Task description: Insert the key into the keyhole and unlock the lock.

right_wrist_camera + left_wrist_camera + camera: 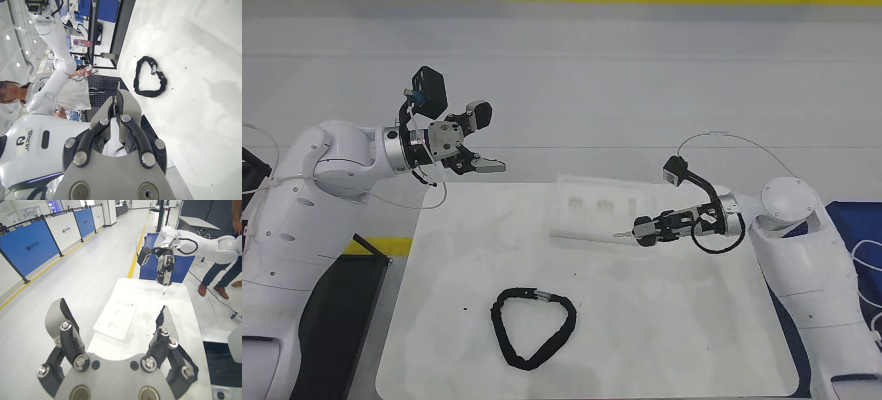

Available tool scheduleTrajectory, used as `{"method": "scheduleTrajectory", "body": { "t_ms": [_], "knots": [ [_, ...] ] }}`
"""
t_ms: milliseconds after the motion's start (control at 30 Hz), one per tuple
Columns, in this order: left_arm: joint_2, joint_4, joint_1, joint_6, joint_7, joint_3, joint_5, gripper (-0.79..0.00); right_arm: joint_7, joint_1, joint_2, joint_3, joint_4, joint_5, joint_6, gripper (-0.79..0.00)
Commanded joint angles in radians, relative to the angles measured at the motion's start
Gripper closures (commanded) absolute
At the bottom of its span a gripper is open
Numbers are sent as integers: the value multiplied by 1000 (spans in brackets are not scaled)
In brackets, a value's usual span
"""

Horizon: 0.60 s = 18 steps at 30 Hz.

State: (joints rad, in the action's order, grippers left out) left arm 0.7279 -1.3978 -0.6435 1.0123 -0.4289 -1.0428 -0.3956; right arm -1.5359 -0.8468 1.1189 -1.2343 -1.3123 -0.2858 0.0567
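Top view, clock read off the table [692, 320].

- Right gripper [634, 231] toward 1 o'clock of table centre, fingers pressed together on the key [622, 235]. The blade sticks out past the fingertips and points toward 9 o'clock.
- In its own wrist view the right gripper [115, 100] pinches the key [118, 86] by the head, blade in line with the fingers.
- Lock [532, 327], a black sleeved chain loop, lies flat near 7 o'clock of centre, well apart from the key. Its metal barrel [532, 294] sits at the loop's 12 o'clock.
- Left gripper [487, 163] hangs beyond the 10 o'clock corner, fingers spread, holding nothing.
- White foam tray [592, 205] at 12 o'clock.

Step in hand, as we judge it: drawing the key back from the tray.
- We cannot tell which barrel end has the keyhole, so that needs settling before committing.
- The blade should line up with the barrel's axis.
- The loose chain will likely slide under a push, so we would have the left gripper pin the barrel first.
- Feed in gently; turn only once seated.

Writing: none legible on key or lock. The barrier panels [28, 247] in the room behind carry print, which we leave untranscribed.
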Motion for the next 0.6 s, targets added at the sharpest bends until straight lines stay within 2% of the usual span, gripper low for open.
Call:
{"method": "scheduleTrajectory", "body": {
  "t_ms": [0,300,567],
  "knots": [
    [0,0,0,0,0,0,0,-785,0,-6,-16,-22,-12,-41,-9,0],
    [0,0,0,0,0,0,0,-785,0,-41,-75,-115,-70,-135,-29,0],
    [0,0,0,0,0,0,0,-785,0,-46,-88,-142,-63,-153,1,0]
  ]
}}
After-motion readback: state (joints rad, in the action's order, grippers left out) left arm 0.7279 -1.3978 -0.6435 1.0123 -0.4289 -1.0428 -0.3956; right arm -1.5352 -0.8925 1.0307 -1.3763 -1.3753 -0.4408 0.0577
